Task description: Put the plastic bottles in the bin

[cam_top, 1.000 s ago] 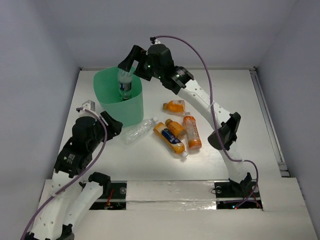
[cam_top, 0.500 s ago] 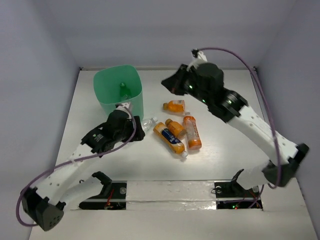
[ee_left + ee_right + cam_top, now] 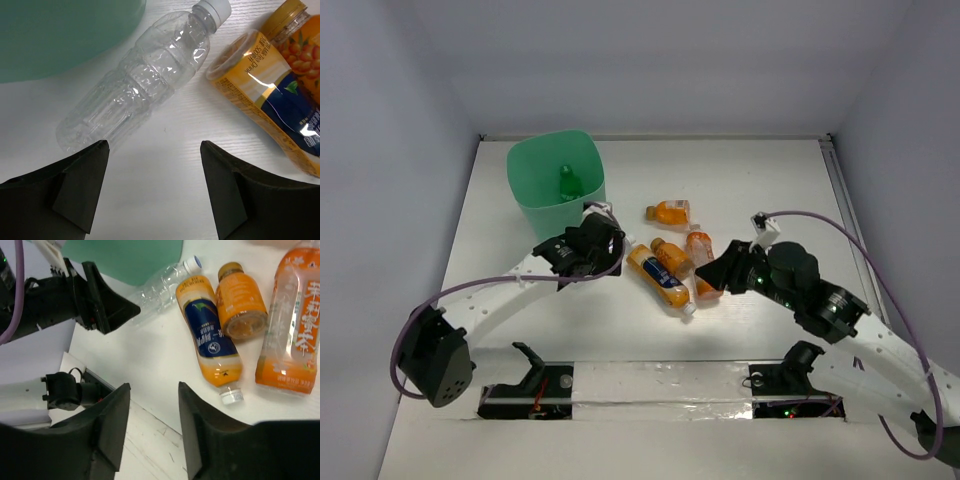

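From above, one green bottle (image 3: 566, 180) is in the bin (image 3: 528, 200). At the left wrist, the left gripper (image 3: 153, 147) gapes empty before the clear bottle (image 3: 145, 75); it should next descend and clamp it. In its own view, the right gripper (image 3: 154, 390), equally spread, hangs over orange bottles (image 3: 210, 347).

Four orange bottles (image 3: 659, 276) flat beside mint-green bin (image 3: 560, 214)

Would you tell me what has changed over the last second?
The right hand dropped its bottle into the bin, then swung back and down; it now hangs open by the orange bottles. The left hand reached forward, open, to the clear bottle. The other bottles stayed put.
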